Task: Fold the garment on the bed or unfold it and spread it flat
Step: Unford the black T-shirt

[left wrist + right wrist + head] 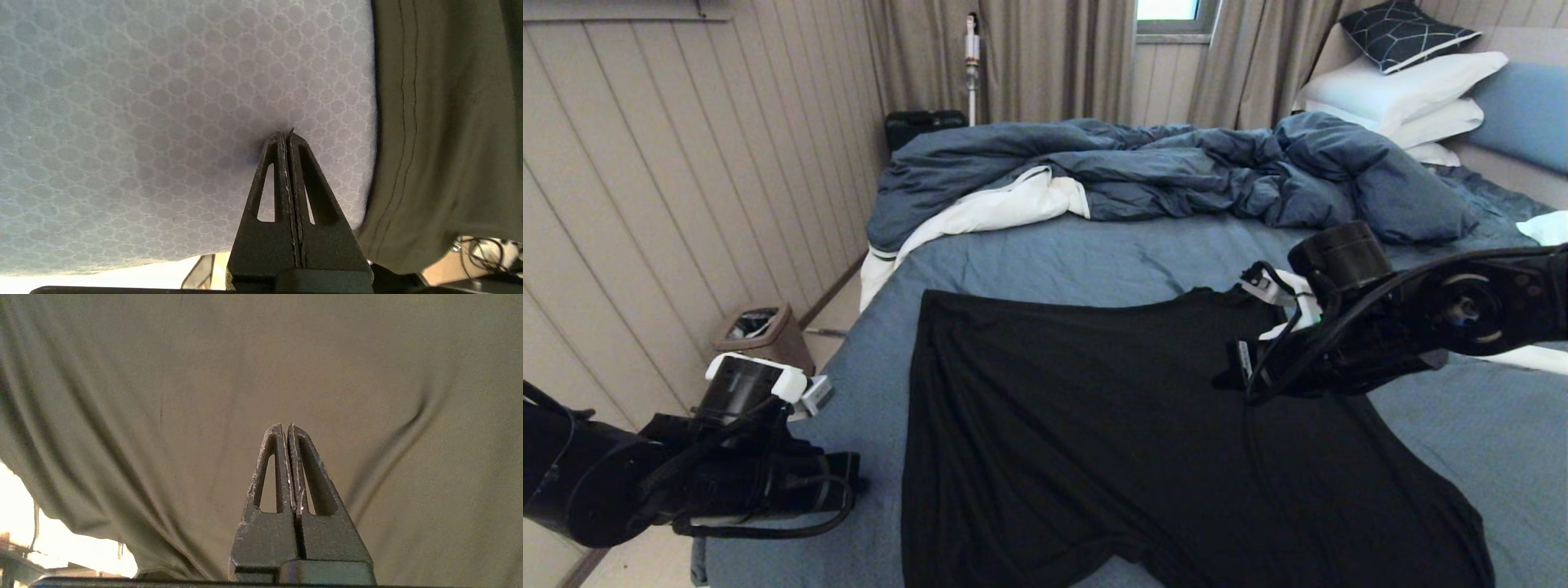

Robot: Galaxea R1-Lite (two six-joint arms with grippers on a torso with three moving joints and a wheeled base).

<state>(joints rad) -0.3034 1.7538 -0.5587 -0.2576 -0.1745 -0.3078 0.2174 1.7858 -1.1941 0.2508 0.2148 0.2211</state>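
Note:
The garment (1094,425), a black T-shirt, lies spread on the bed (1054,261) with a plain black side up and a few soft creases. My left gripper (852,482) is at the bed's near left edge, just left of the shirt. In the left wrist view the left gripper (286,134) is shut with its tips against the slate-blue sheet (122,102), beside the shirt's stitched hem (408,122). My right gripper (1227,380) is low over the shirt's far right part. It (284,426) is shut, with no cloth between its fingers and black fabric (163,375) all around.
A rumpled dark blue duvet (1176,171) lies across the far half of the bed. White pillows (1405,98) and a dark patterned cushion (1405,33) are stacked at the far right. A small bin (764,331) stands on the floor between the panelled wall and the bed's left edge.

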